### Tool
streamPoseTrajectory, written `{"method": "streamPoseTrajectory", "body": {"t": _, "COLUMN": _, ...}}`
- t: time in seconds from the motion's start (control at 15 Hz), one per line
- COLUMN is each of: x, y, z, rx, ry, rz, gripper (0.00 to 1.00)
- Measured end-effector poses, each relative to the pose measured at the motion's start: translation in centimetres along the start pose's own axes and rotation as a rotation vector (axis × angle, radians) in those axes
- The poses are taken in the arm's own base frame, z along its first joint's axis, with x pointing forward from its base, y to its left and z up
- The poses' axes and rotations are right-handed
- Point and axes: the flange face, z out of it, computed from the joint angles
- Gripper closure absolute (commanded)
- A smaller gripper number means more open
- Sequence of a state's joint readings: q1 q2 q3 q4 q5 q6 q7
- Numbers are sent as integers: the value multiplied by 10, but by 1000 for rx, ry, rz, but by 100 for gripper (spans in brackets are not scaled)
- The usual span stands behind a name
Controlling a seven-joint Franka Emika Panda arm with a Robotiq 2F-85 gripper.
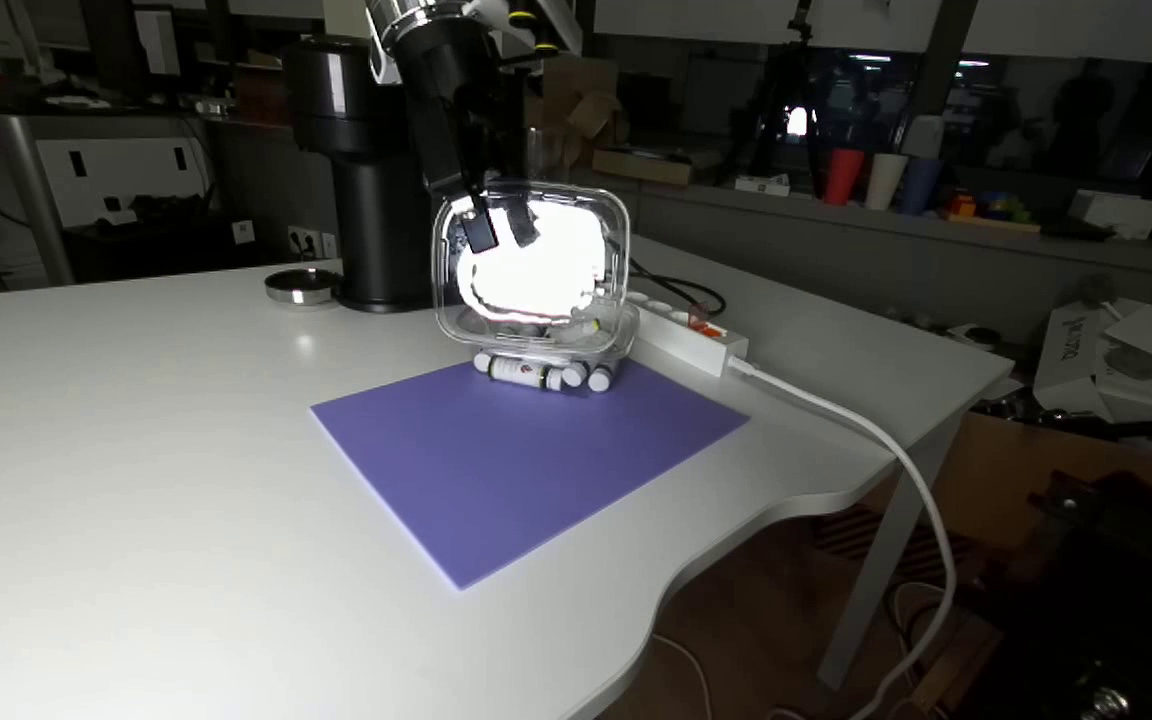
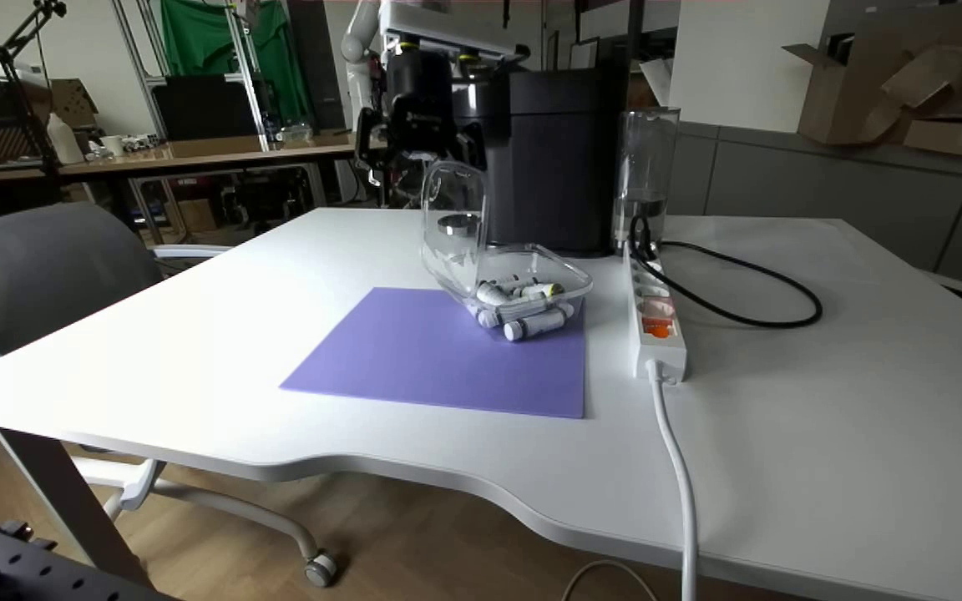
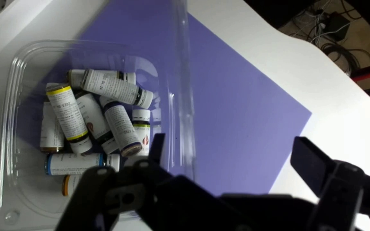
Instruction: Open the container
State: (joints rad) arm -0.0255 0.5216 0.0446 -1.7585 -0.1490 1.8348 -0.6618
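The container (image 3: 27, 187), clear plastic, sits on the table (image 2: 823, 434), its base over 1 corner of the purple mat (image 2: 439, 359). Its lid (image 2: 453, 219) stands roughly upright along 1 side of the base: container open. Labelled vials (image 3: 93, 115) with white caps lie jumbled inside, coloured bands legible as yellow, blue and orange. The claw (image 3: 231, 156) is above the container, pointing down, its 2 fingers (image 3: 308, 165) spread wide, released. In the wrist view the lid's edge runs between the 2 fingers: 1 on the vials' side, the other beyond the lid, by the mat's edge. In an exterior view the fingertips overlap the lid's upper part; contact cannot be told. Near the base: white power strip (image 1: 688, 338), its white cable (image 2: 679, 476) hanging past the table edge, black cable (image 2: 727, 311) curving on the tabletop. Black machine (image 1: 376, 215) stands near the container in both exterior views; in an exterior view a shallow metal dish (image 1: 302, 288) sits just beside it.
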Motion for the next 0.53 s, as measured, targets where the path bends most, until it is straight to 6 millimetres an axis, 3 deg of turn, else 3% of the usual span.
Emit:
{"method": "streamPoseTrajectory", "body": {"t": 0.2, "x": 1, "y": -15, "z": 9, "rx": -27, "ry": 5, "rz": -2, "gripper": 0}}
{"method": "streamPoseTrajectory", "body": {"t": 0.53, "x": 8, "y": -32, "z": 24, "rx": -187, "ry": 194, "rz": -8, "gripper": 0}}
